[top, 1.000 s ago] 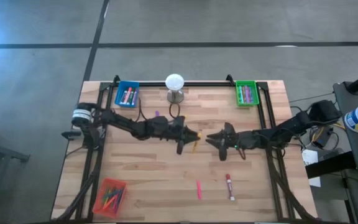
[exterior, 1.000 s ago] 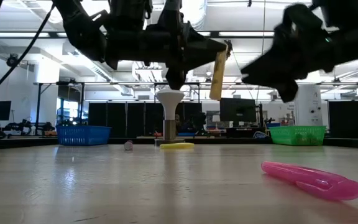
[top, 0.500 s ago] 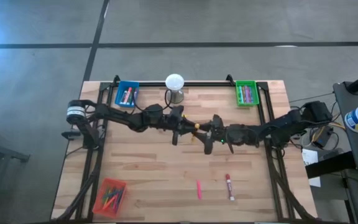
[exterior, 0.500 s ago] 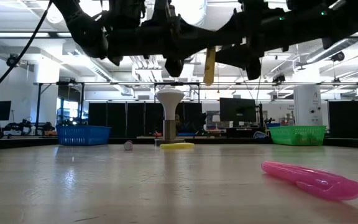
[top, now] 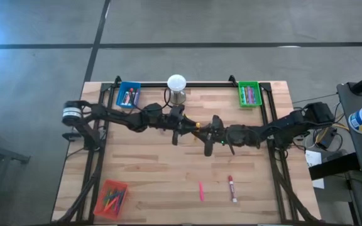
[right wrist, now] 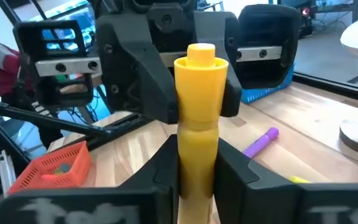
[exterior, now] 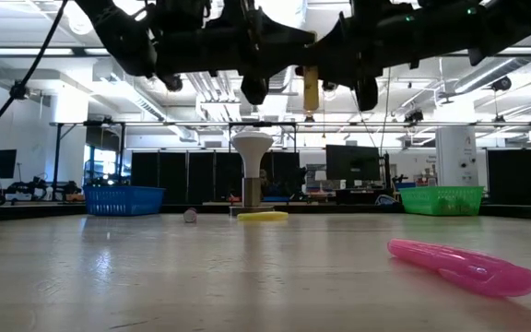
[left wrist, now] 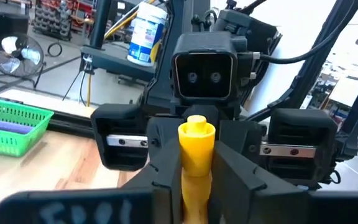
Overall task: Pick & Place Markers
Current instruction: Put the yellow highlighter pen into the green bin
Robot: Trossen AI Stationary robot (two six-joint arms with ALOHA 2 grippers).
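Observation:
A yellow marker (top: 197,128) stands upright in mid-air above the table's middle, between my two grippers. My left gripper (top: 186,126) comes from the table's left and my right gripper (top: 207,130) from its right. Both point level, face each other and are shut on the marker. In the low view the marker's lower end (exterior: 311,90) hangs below the dark fingers. On the wood lie a pink marker (top: 200,191), a red-and-white marker (top: 232,188), a purple marker (right wrist: 260,142) and another yellow marker (exterior: 262,217). My left gripper pinches the yellow marker's barrel (left wrist: 196,163) between its two fingers, level from the table's left and across the marker. The marker stands upright, clear of the table, one end (left wrist: 196,127) above the fingers. My right gripper pinches the marker's barrel (right wrist: 197,146) between its two fingers, level from the table's right and across the marker. The wider capped end (right wrist: 201,68) rises above its fingers. The marker is clear of the table.
A blue tray (top: 129,95) and a green tray (top: 249,95) with markers sit at the far edge, with a white ball on a metal stand (top: 176,88) between them. A red tray (top: 110,196) is at the near left corner. Black frame rails run along both sides.
My right gripper has travelled toward the table's left, up to my left gripper, and taken hold of the yellow marker. Both grippers have risen a little, and my left gripper has drifted toward the far edge. The marker, tilted before, now stands upright.

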